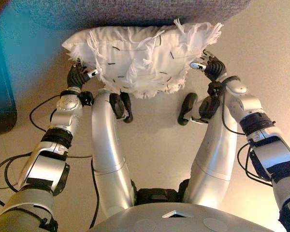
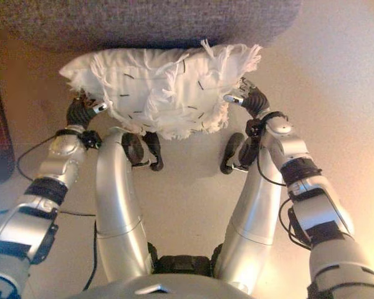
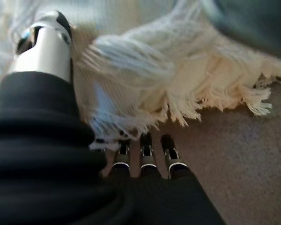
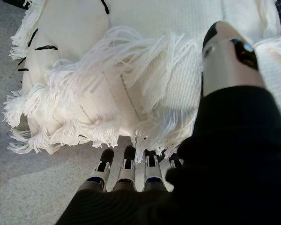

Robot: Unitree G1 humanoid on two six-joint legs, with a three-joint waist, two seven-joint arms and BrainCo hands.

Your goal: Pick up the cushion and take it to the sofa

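- The cushion (image 1: pixel 140 58) sat across the upper middle of the eye views, resting between both open hands, with its far edge against or just beside the grey sofa (image 1: pixel 135 12) along the top of the frame.
- It looked light and soft: white knit cloth, long fringes hanging off the near edge, small black stitches scattered over it. It would likely sag and squash under pressure rather than resist, and the fringes offered nothing firm to hold.
- The two short ends seemed the sensible places to take it, pinching through the stuffed body rather than the loose fringe.
- The left robot hand (image 1: pixel 79 75) was at the cushion's left end; in its wrist view the thumb (image 3: pixel 44 44) lay on top of the cloth and the fingers (image 3: pixel 147 154) reached under the fringe, so it appeared to be open around that end.
- The right robot hand (image 1: pixel 210 65) was around the right end the same way, thumb (image 4: pixel 229 54) above, fingers (image 4: pixel 126 166) beneath, not yet closed on the cloth.
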